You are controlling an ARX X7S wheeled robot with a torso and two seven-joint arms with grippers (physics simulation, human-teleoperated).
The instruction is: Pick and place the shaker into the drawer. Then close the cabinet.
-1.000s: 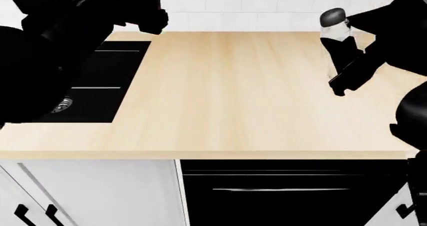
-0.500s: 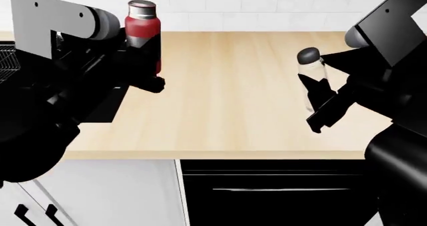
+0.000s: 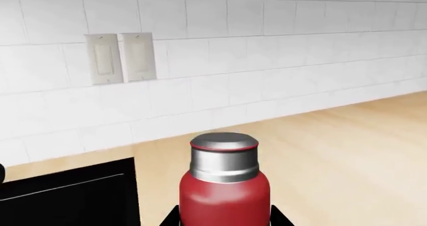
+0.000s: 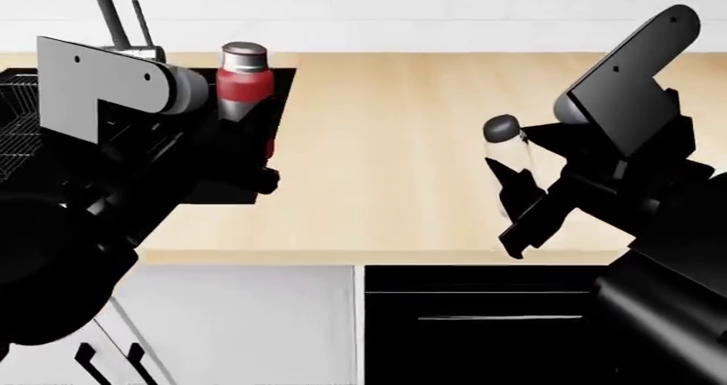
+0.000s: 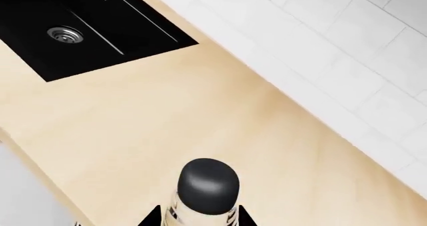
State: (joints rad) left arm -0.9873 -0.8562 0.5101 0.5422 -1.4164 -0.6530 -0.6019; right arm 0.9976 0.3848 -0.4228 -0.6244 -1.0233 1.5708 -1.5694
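Note:
My left gripper [image 4: 252, 142] is shut on the red shaker [image 4: 243, 85] with its silvery metal top and holds it upright above the counter, by the sink's right edge. In the left wrist view the shaker [image 3: 224, 186] fills the space between the jaws. My right gripper [image 4: 512, 202] is shut on a clear shaker with a dark grey round cap [image 4: 506, 146] and holds it above the counter's front right part. It also shows in the right wrist view [image 5: 205, 191]. The white drawer is out of view.
A black sink [image 5: 73, 33] with a faucet [image 4: 111, 14] is set in the wooden counter [image 4: 386, 146] at the left. A dish rack [image 4: 17, 121] stands at the far left. Below are a white cabinet door [image 4: 250, 325] and a black oven front [image 4: 489, 325]. White tiled wall [image 3: 267, 46] behind.
The view has shifted back and left, showing more of the sink and cabinet fronts. Both arms hold their shakers; the clear shaker now sits lower and nearer the counter's front edge.

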